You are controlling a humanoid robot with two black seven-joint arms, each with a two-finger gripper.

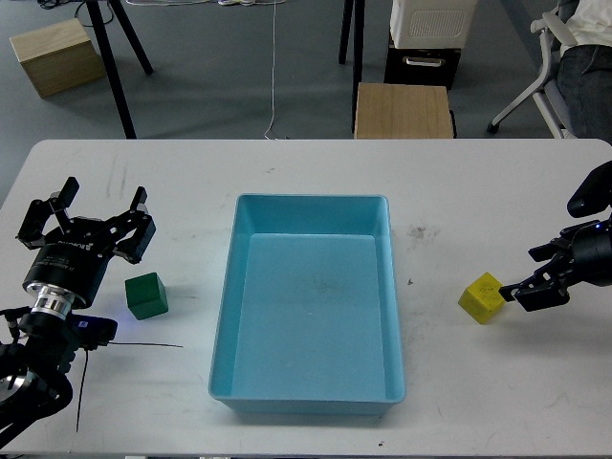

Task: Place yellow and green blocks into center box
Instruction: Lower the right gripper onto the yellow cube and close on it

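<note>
Blue tray [222, 354] sits mid-frame. Green block [146, 295] is just right of my spread-open left gripper [94, 212]; yellow block [481, 298] is just left of my right gripper [532, 277], can't tell its jaws.

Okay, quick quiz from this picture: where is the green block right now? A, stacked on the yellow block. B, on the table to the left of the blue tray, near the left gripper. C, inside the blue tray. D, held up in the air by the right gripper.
B: the green block sits on the white table left of the blue tray, just beside the left gripper, while the yellow block lies far off on the right.
</note>
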